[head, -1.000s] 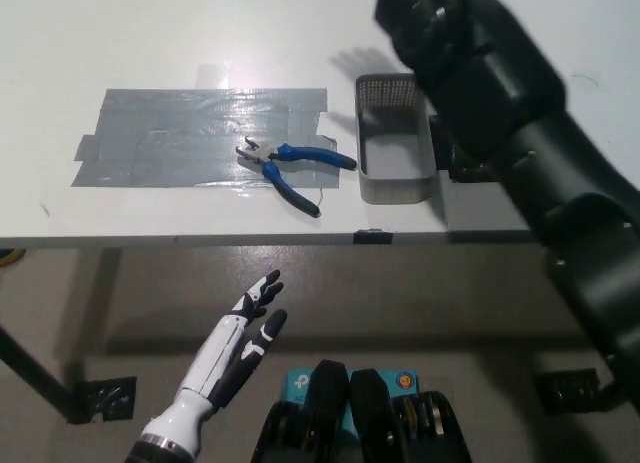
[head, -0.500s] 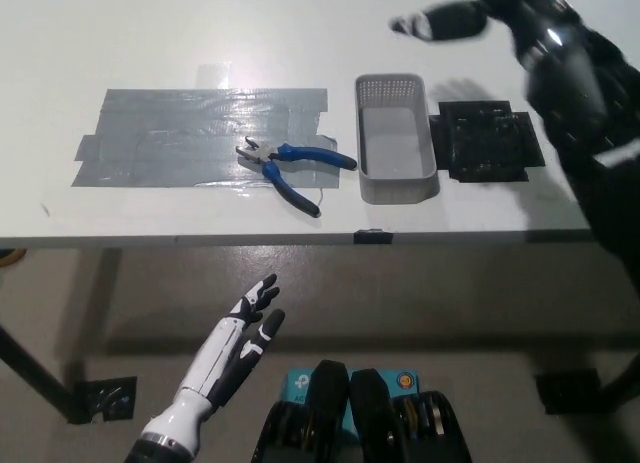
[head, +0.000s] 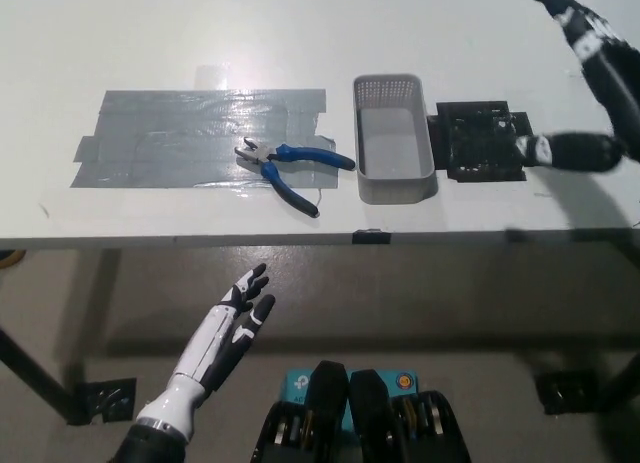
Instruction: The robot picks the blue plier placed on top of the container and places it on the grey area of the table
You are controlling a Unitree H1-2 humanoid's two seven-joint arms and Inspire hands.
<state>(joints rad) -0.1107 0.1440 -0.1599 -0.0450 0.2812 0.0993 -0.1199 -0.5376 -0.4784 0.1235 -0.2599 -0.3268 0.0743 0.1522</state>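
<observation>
The white left hand (head: 222, 335) rested below the table (head: 480, 23) edge, fingers apart and empty. The blue plier (head: 290, 164) lay on the grey area (head: 170, 138), left of the container (head: 394, 138). Beyond, the black right hand (head: 590, 73) was spread open, holding nothing; a clean retreat should swing wide of the container.

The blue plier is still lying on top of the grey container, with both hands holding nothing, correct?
Not quite. The head view shows the blue plier on the table, its head on the grey taped area and its handles reaching off toward the grey container, which is empty. The rest holds: the white left hand below the table edge and the black right hand at the far right both hold nothing.
</observation>
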